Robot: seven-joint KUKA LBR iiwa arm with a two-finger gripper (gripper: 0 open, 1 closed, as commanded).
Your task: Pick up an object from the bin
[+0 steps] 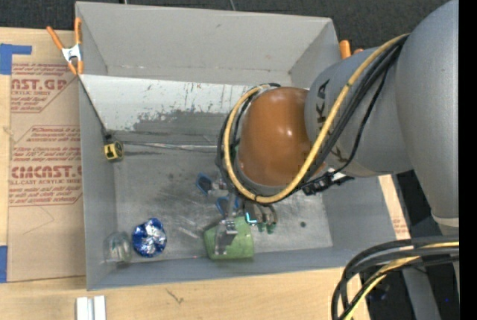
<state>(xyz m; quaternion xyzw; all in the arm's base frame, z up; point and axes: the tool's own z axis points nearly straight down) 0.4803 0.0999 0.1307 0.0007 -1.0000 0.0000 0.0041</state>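
**At the bin's six o'clock wall: claw over a green lump**

Near the six o'clock wall of the grey bin [186, 42], the claw [240, 223] sits at the upper edge of a soft green lump [232, 248]. Whether it is apart or together cannot be told. At nine o'clock from the lump lies a blue-and-white ball [149, 237], with a clear piece [117, 246] just beside it.

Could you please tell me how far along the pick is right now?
Done: the gripper is low in the bin, right at the green lump by the near wall. In hand: apparently the grasp there, though no hold on it can be confirmed. Left: lifting something clear of the bin. The blue ball lies apart, on the floor.
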